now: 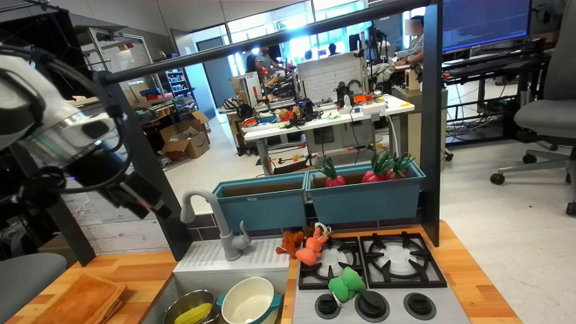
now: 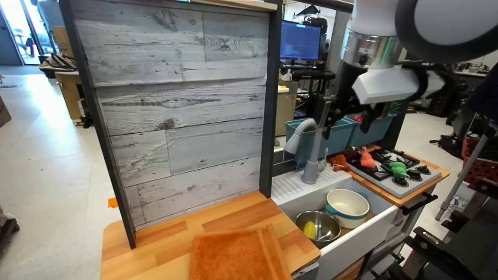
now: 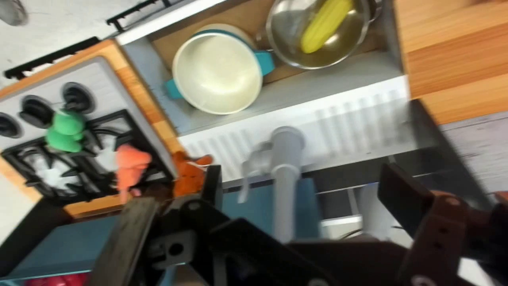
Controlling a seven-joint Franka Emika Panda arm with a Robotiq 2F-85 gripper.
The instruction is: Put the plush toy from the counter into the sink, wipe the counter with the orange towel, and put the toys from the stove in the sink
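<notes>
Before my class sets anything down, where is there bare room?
Free: the counter between orange towel and plank panel; the ribbed ledge between faucet and counter; the burner farther from the sink. Crowded: the sink, with steel bowl and white pot; the nearer burner, with coral toy and green toy at its edges.

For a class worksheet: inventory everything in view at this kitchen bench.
counter: 1, brown, beside sink
sink: 1, grey, beside stove
stove: 1, grey-black, beside sink
faucet: 1, grey, behind sink
towel: 1, orange, on counter
pots: 2, silver, cream, in sink
plush toy: 1, yellow, in silver pot
toys: 2, coral, green, on stove
third toy: 1, rust, beside stove
unclear item: 1, brown, behind coral toy
planters: 2, teal, at back
radishes: 3, red, in planter
gripper: 1, black, raised
arm: 1, white, overhead
</notes>
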